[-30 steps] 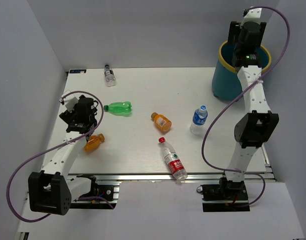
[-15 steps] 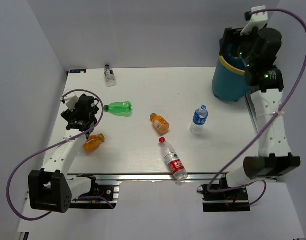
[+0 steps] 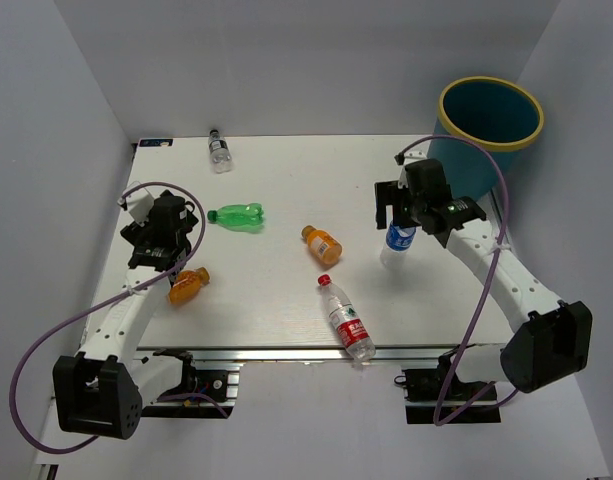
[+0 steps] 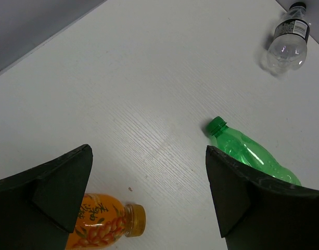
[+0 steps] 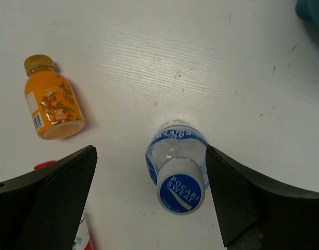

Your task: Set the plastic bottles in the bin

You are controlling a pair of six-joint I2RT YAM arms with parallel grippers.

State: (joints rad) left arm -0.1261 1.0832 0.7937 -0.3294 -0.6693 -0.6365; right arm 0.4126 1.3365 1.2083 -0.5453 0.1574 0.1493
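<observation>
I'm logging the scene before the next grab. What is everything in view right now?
Table: one, white, under all the bottles.
Bin: one, teal with a yellow rim, far right corner.
Orange bottles: two, both lying down, one mid-table, one near the left edge.
Green bottle: one, lying down, left of centre.
Dark-capped bottle: one, clear, lying at the far edge.
Blue-labelled bottle: one, clear, upright, right of centre.
Red-labelled bottle: one, clear with a red cap, lying by the near edge.
Left arm: white and black, jaws open near the left orange bottle.
Right arm: white and black, jaws open above the blue-labelled bottle.
</observation>
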